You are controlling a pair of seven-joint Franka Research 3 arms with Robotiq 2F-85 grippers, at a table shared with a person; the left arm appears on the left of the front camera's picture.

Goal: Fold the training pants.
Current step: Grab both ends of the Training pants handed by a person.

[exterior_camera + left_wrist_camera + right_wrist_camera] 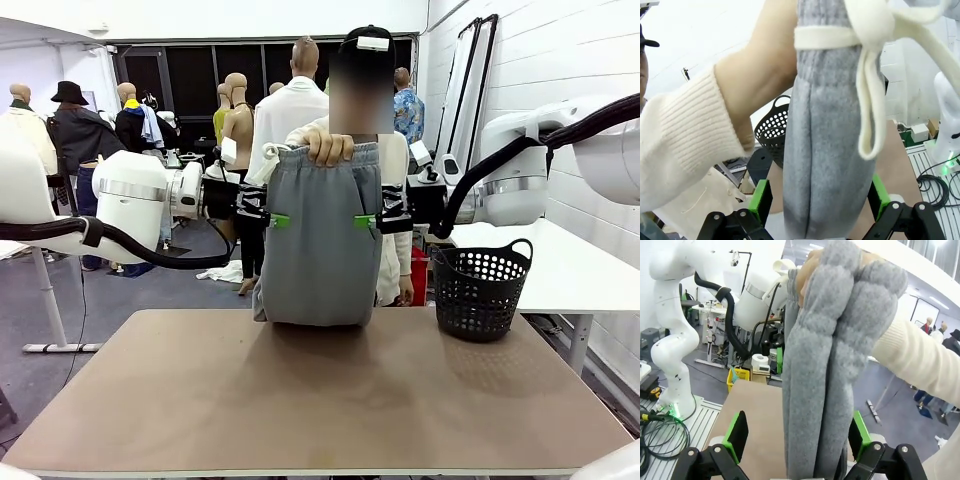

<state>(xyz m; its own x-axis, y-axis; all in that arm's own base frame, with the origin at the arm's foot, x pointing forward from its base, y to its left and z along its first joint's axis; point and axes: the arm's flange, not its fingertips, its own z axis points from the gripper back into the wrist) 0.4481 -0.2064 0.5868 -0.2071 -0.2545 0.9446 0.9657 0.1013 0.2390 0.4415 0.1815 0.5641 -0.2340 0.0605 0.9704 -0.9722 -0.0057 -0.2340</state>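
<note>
A person's hand (328,148) holds the grey training pants (318,250) up by the gathered waistband, folded lengthwise, their lower end hanging just above the table's far edge. My left gripper (278,221) stands at the pants' left edge and my right gripper (367,221) at the right edge, both at mid-height. In the left wrist view the pants (825,165) hang between the spread green fingers (759,197), with a white drawstring (867,100) dangling. The right wrist view has the pants (815,390) between wide-apart fingers (736,435). Both grippers are open, straddling the fabric.
The brown table (320,400) lies bare in front of the pants. A black perforated basket (480,290) stands at its far right corner. The person in a cream knit sleeve (685,145) stands right behind the pants.
</note>
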